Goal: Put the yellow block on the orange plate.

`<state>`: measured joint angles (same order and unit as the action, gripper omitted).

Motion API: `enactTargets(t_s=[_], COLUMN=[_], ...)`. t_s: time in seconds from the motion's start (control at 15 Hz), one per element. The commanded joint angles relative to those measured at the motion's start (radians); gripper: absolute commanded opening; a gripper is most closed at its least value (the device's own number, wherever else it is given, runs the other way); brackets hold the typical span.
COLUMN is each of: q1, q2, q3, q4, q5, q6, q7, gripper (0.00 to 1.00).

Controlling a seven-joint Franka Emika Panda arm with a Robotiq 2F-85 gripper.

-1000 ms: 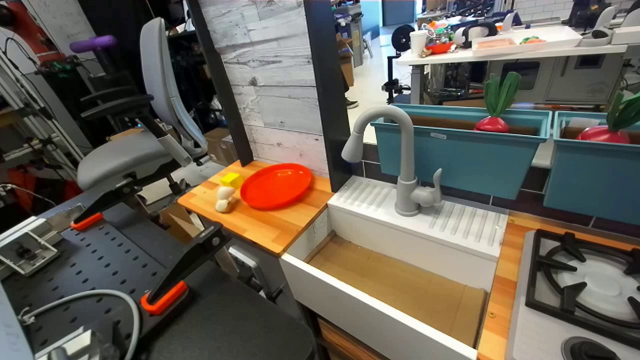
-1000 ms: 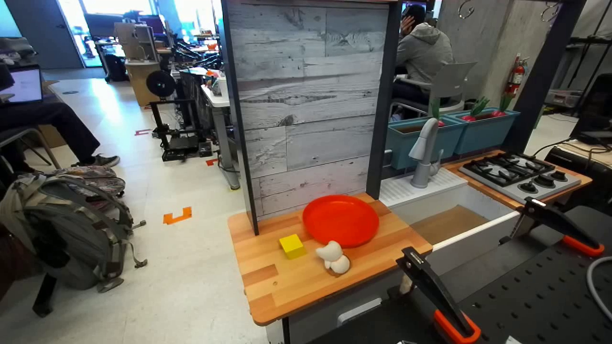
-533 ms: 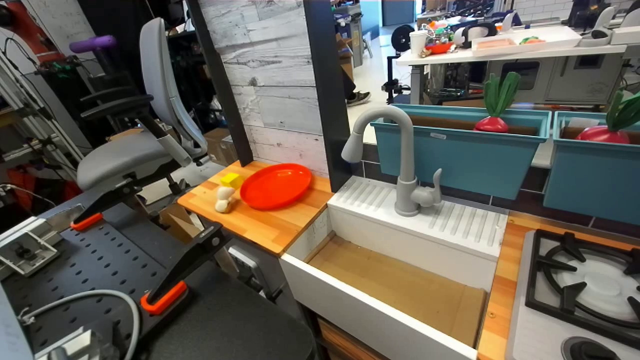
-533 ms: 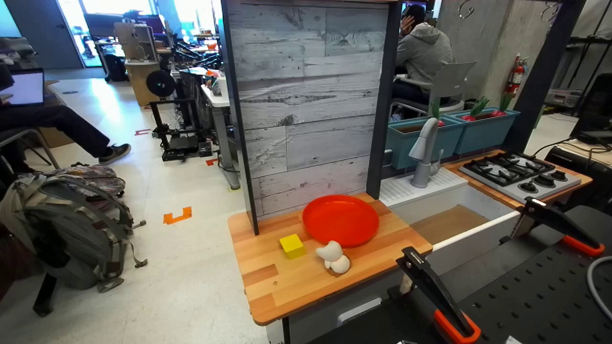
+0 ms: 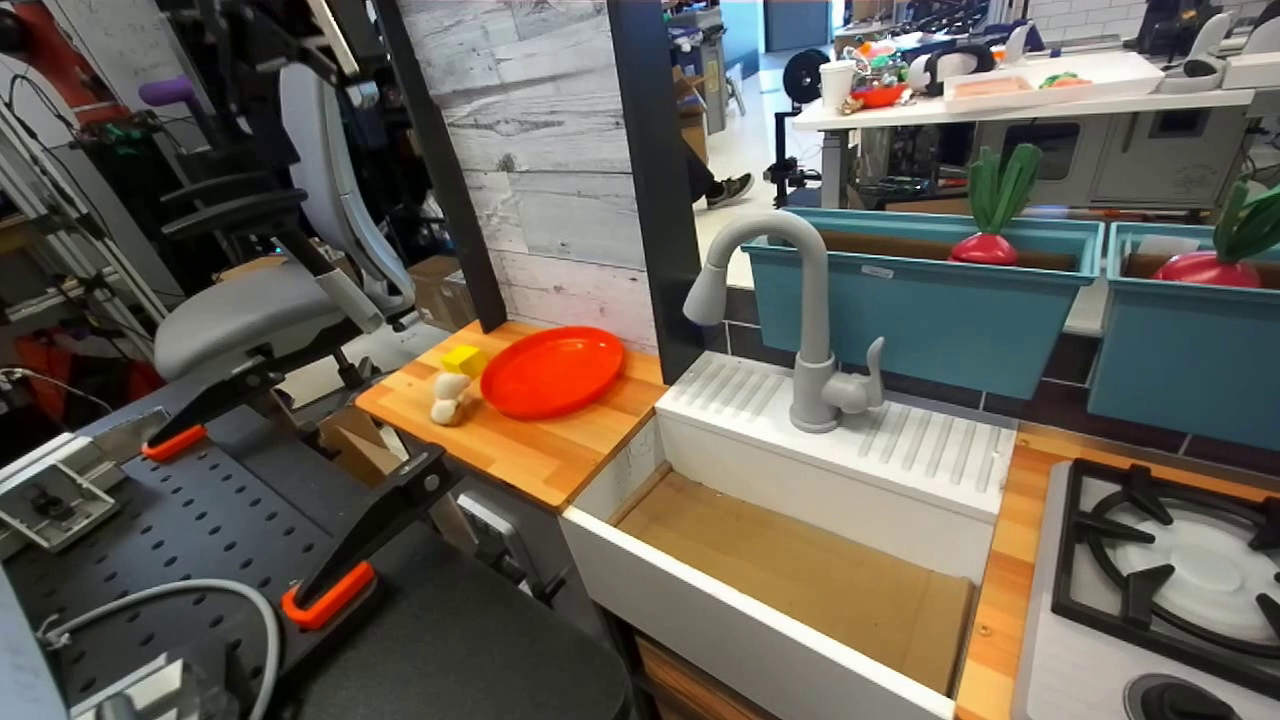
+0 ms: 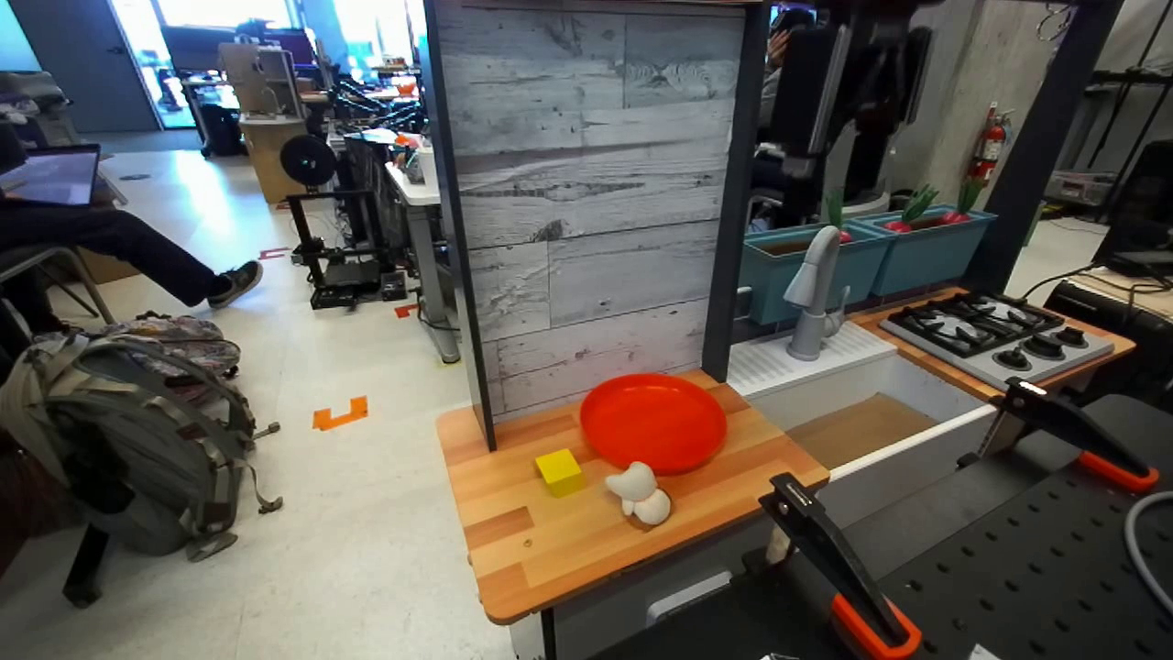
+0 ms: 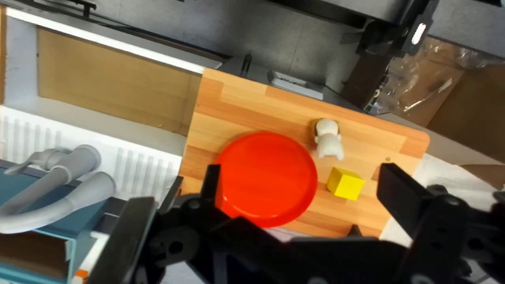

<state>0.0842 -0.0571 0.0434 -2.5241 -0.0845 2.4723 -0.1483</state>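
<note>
We see the claw (image 7: 300, 175) with its fingers (image 7: 400, 195) wide apart, well above the bench (image 7: 252, 102). In the wrist view, the yellow block (image 7: 345, 183) shows between those fingers, though it sits below them on the bench. We find it bright, chunky and flat-sided, its faces in differing shades of yellow. Just beside it, but apart, lies the orange plate (image 7: 268, 177), round, shallow and glossy; near both is a cream-white figure (image 7: 328, 138). Our bench is of pale and darker wood strips. Past it we have a white sink (image 5: 740, 640) with a grey faucet (image 5: 815, 330), and in an exterior view a teal planter (image 5: 920, 320) whose small label (image 5: 877, 271) we cannot read. Whitewashed boards (image 6: 596, 165) stand behind the plate; beyond, we make out a backpack (image 6: 128, 449) on the pale floor (image 6: 367, 513).
</note>
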Motion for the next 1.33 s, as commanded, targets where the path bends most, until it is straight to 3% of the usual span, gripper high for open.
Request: enactTargets(t_s=[0.0,0.13,0.2,0.27,0.4,0.73,1.0,1.27], q1=[0.025,0.042,0.054,0.037,0.041,0.033,0.032,0.091], q2=[0.199,0.314,0.351,0.257,0.307,0.281,0.354,0.479], q3=[0.044,0.051,0.045,0.052,0.052,0.044,0.050,0.018], q4=[0.054,0.102,0.130,0.056,0.075,0.060,0.115,0.205], q5=[-0.008,-0.056,-0.088,-0.045,-0.050,-0.033,0.061,0.009], q6=[0.102,0.124,0.080,0.101,0.102,0.139,0.181,0.211], q7=[0.051,0.115,0.125,0.087,0.095,0.129,0.206,0.352], gripper=[1.00,1.00,1.00,1.00,1.00,1.00,1.00,1.00])
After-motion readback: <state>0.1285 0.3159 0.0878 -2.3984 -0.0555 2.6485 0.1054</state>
